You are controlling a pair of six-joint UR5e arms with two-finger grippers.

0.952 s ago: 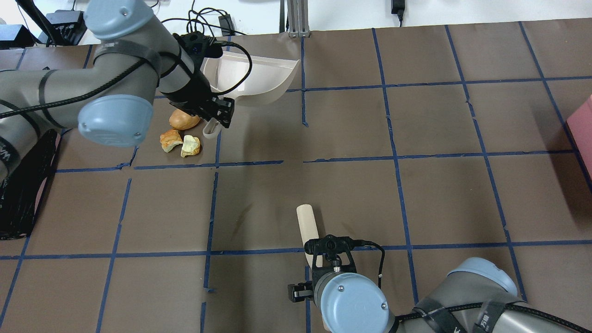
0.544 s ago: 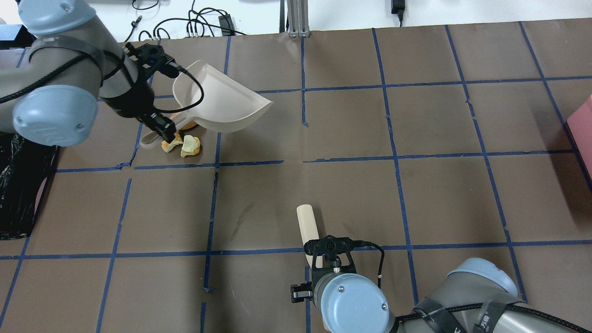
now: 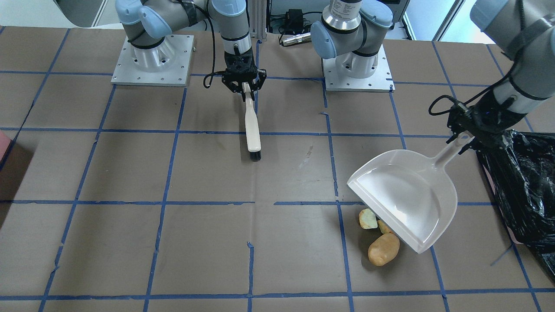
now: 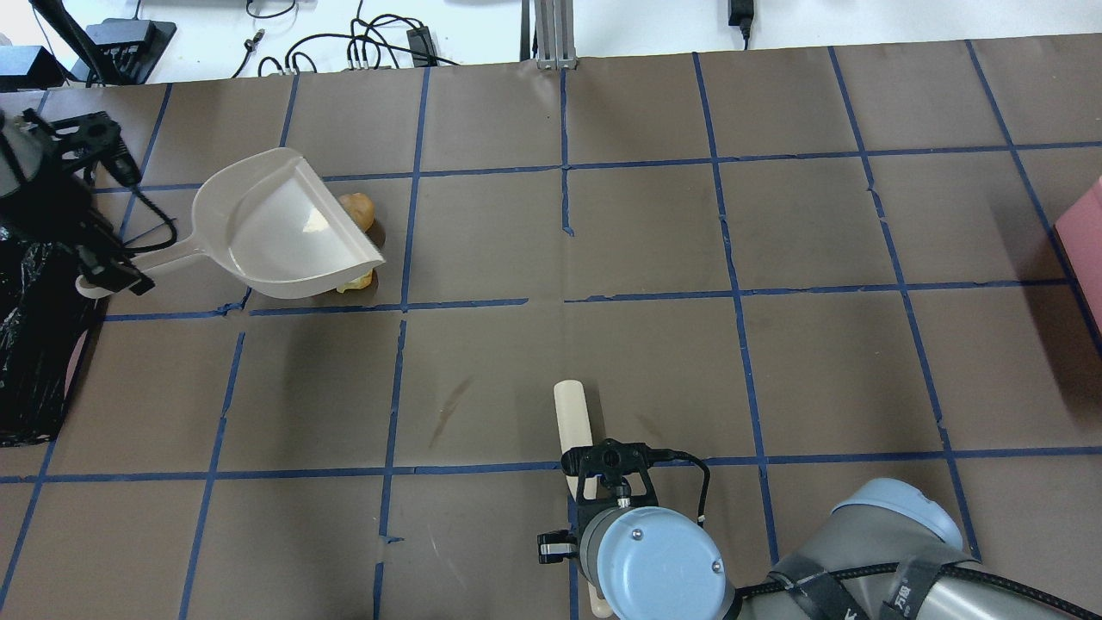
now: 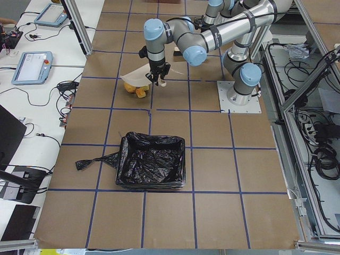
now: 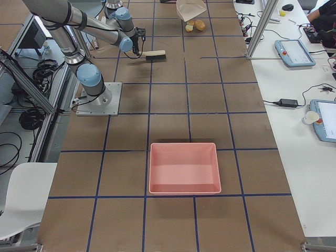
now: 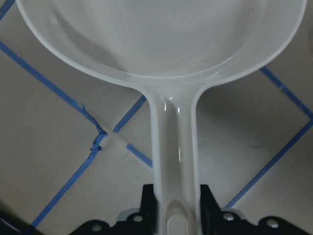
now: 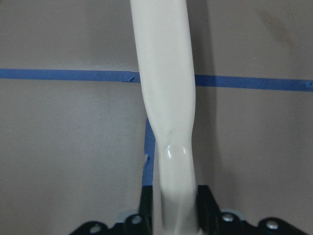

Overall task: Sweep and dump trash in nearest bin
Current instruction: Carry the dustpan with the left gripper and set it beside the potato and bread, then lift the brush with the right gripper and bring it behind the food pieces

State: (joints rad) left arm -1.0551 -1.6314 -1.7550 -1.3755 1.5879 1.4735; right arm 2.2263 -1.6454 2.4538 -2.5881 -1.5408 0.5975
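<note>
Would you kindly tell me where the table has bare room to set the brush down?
The widest bare stretch lies between the brush and the pink tray. The squares between the brush and the dustpan are bare too. It is crowded by the bin, where dustpan, trash and left gripper sit close together.

The grey left arm with pale blue joint caps (image 3: 527,73) is stretching far out to its own left side, forearm sloping down. Its black two-finger left gripper (image 3: 465,139) is pinching the handle of a pale beige plastic dustpan (image 3: 407,195). The matching right arm (image 3: 236,41) is folding in near its base, wrist pointing down, and its right gripper (image 3: 246,88) is clamping the handle of a cream, black-bristled brush (image 3: 252,130).
</note>
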